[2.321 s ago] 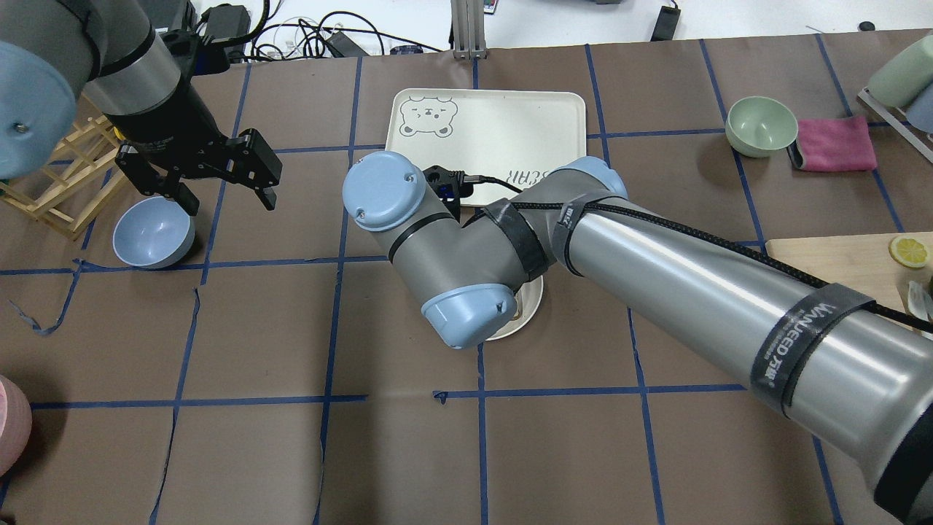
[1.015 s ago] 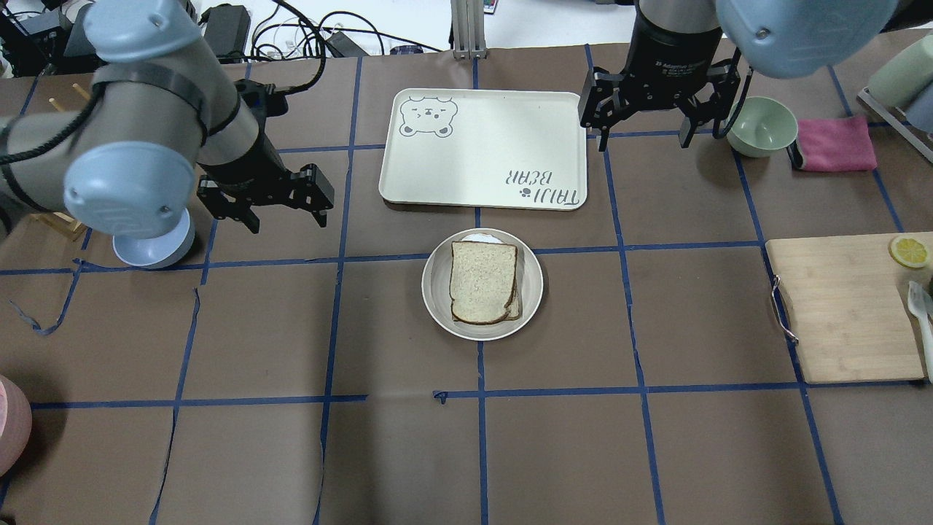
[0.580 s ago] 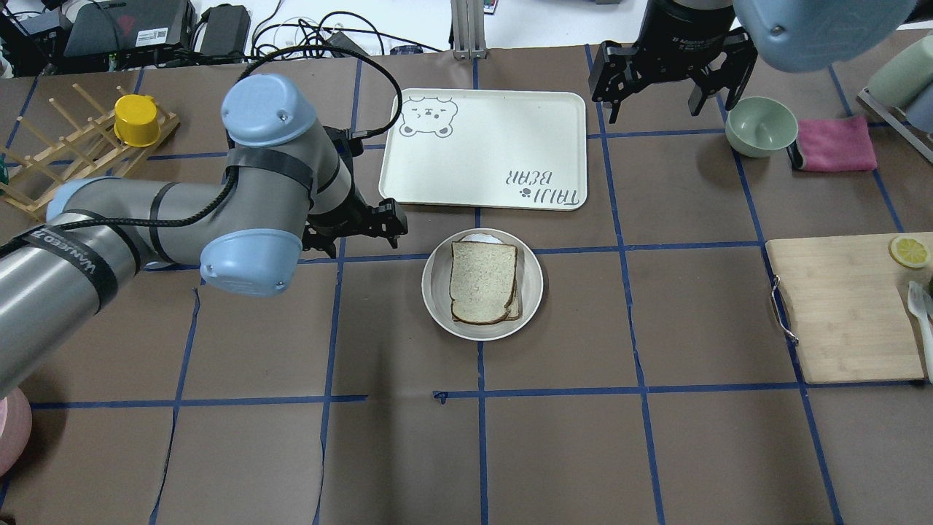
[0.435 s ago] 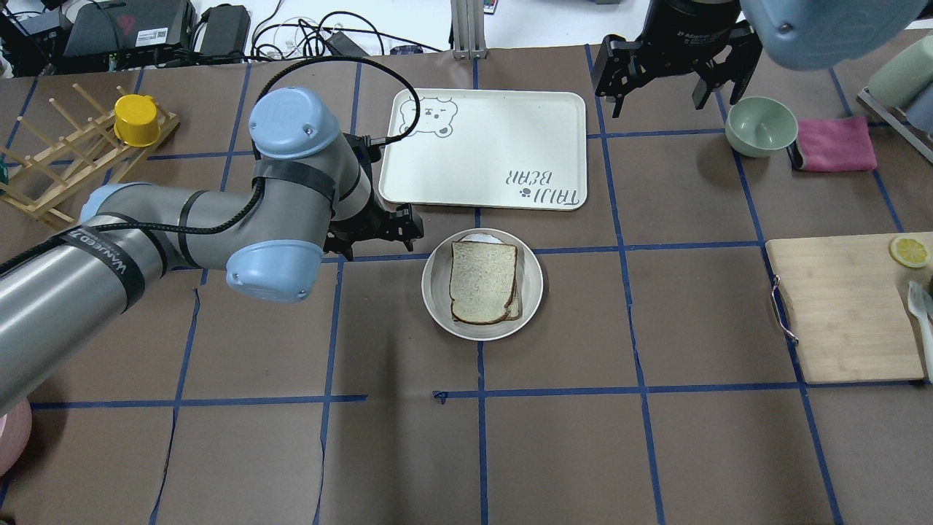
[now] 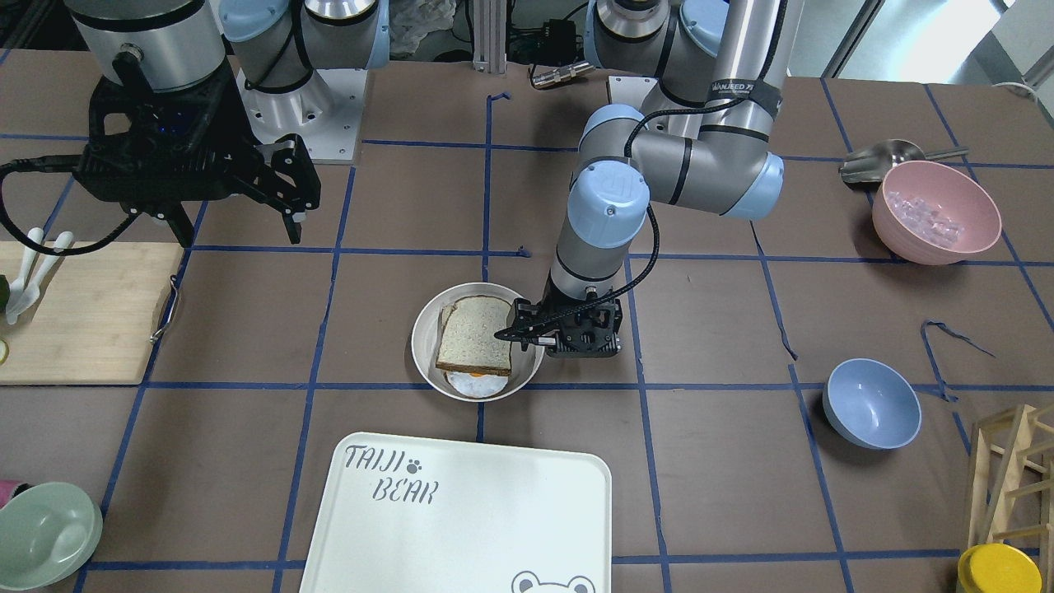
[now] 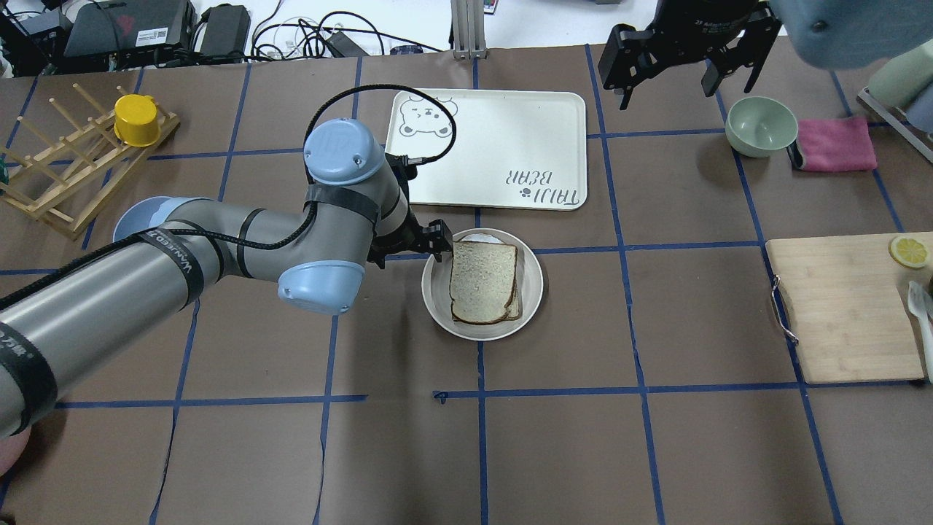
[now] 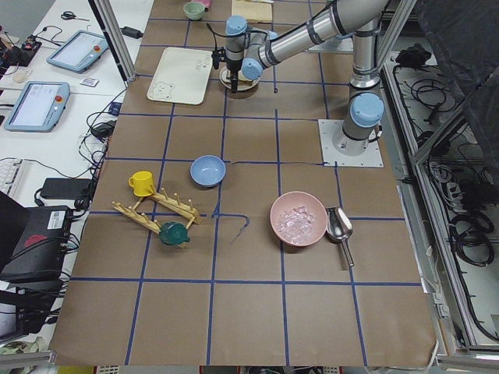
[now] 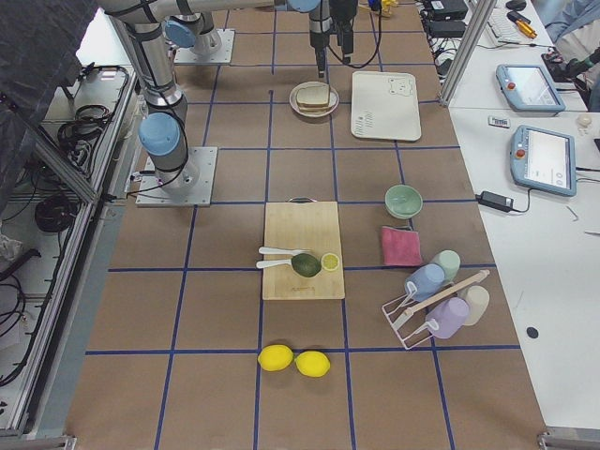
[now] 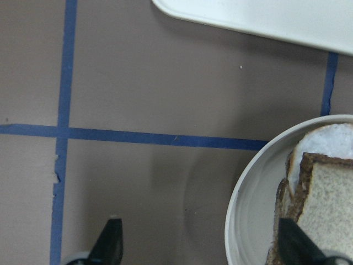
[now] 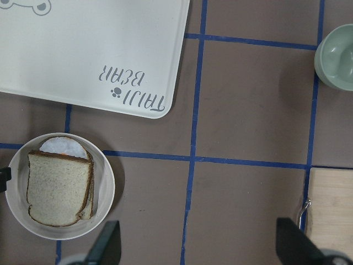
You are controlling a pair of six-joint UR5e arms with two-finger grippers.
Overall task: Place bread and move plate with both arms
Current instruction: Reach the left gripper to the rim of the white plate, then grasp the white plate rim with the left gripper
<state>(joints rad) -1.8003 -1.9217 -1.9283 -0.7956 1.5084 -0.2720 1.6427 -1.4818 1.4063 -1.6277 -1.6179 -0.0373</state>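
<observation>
Two risks sit at the plate (image 6: 436,305). The left gripper (image 9: 201,248) is spread wide and straddles the rim on the robot's left side: one fingertip (image 9: 113,245) is over bare table (image 9: 138,83), the other is over the edge of the bread (image 6: 482,281). If it drops straight down, that inner finger probably lands on crust, not on the plate, and dents or shifts the stack. If it clamps the rim and pulls alone, the plate likely tips or swivels, and the bread on top could slide off the lower slice and the white layer under it. Further out, the TAIJI BEAR tray (image 6: 496,131) lies just beyond the plate, so a push that way would bump the two rims together.

The bread lies flat on top of the stack in the plate, which sits mid-table and apart from the tray.

The left arm (image 6: 182,248) has its forearm low across the table, elbow bent and wrist turned down, with the tool at the plate's edge. Whether it touches the plate I cannot tell. The right arm is raised at the far side. The right gripper (image 6: 667,80) points down with its fingers wide apart and nothing between them, past the tray's far corner near the green bowl (image 6: 762,125), well apart from the plate.
</observation>
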